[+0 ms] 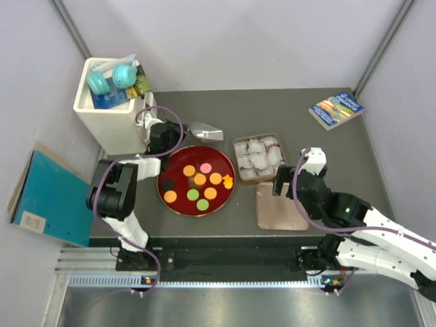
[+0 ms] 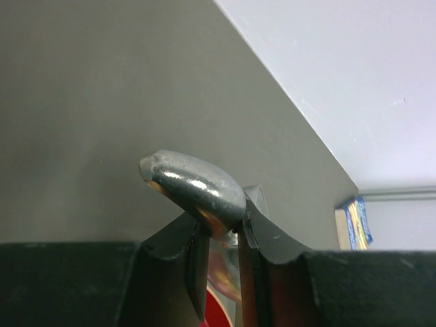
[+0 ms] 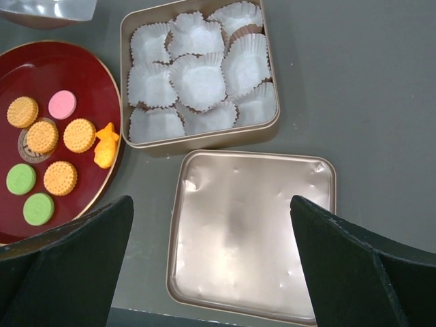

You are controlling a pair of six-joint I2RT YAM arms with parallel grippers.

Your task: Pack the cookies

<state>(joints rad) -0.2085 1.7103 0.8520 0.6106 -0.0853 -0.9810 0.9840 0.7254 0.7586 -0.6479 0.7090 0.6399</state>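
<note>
Right gripper [image 3: 211, 204]: jaws spread wide, holding nothing, poised above the gold lid [image 3: 248, 231], which lies flat by the table's [image 1: 340, 163] near edge. Cookies [image 3: 80, 135]: loose on the red plate [image 3: 75, 71], left of the lid. Tin [image 3: 204, 142] of paper cups [image 3: 201, 78]: just beyond the lid, beside the plate's rim. Left gripper [image 2: 223, 231]: clamped on a metal scoop [image 2: 194, 184] past the plate's far rim. Open tabletop lies right of the tin; book [image 1: 336, 109] at the far right corner.

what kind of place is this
Probably a robot test cell: white panels wall in a grey table, two arms are mounted at its near edge, and a plate of cookies and a tin look like staged props.
</note>
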